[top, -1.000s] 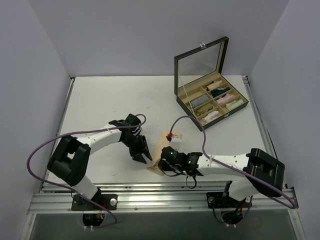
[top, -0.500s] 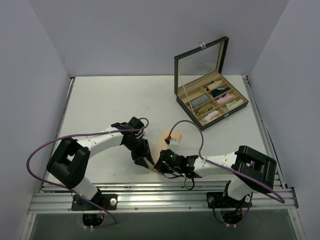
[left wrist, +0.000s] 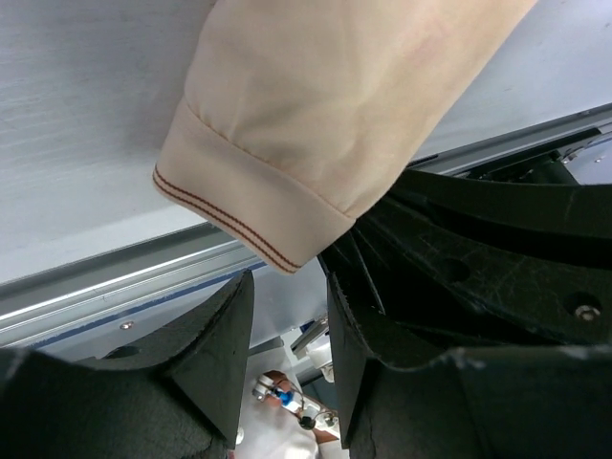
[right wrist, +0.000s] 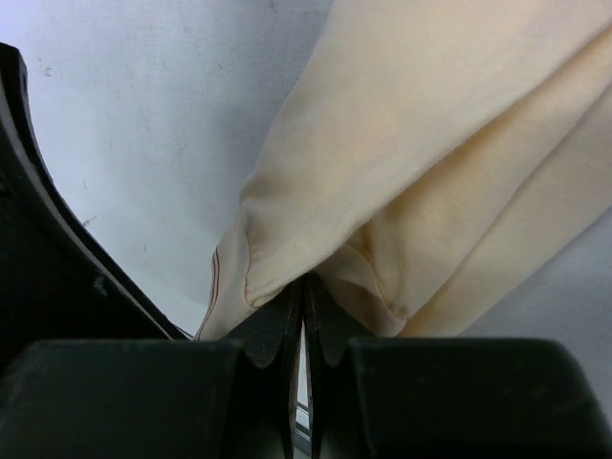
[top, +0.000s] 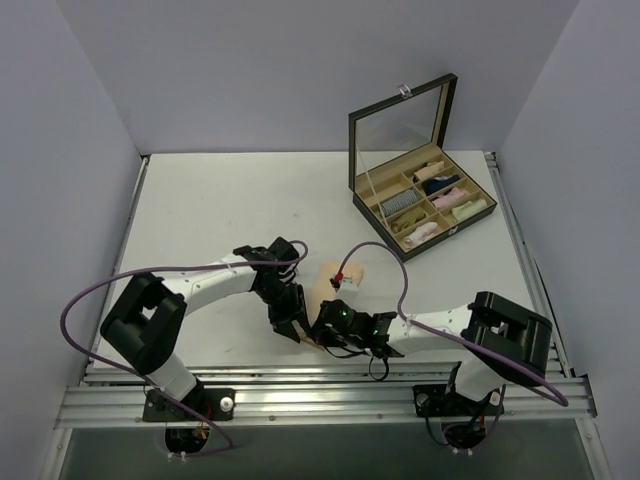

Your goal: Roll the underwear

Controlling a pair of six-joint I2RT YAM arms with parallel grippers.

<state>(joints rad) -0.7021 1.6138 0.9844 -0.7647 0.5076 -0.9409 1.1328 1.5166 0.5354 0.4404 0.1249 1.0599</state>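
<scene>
The underwear [top: 338, 283] is pale peach-beige cloth lying near the table's front edge, between my two grippers. In the left wrist view its corner [left wrist: 316, 124], hemmed with red stitching, hangs just above my left gripper [left wrist: 287, 354], which is open with nothing between the jaws. My left gripper [top: 291, 322] sits at the cloth's near left corner, close against the right gripper [top: 325, 326]. In the right wrist view my right gripper [right wrist: 304, 306] is shut on a fold of the underwear [right wrist: 411, 163], which bunches over its tips.
An open black organizer box [top: 372, 215] with a raised mirrored lid stands at the back right and holds several cloth rolls in compartments. The table's metal front rail [top: 300, 375] runs just in front of the grippers. The right gripper's black body [left wrist: 497, 258] crowds the left wrist view.
My left gripper has moved right and toward the table's front edge, up to the underwear's corner. The right gripper shifted slightly left with the cloth.
</scene>
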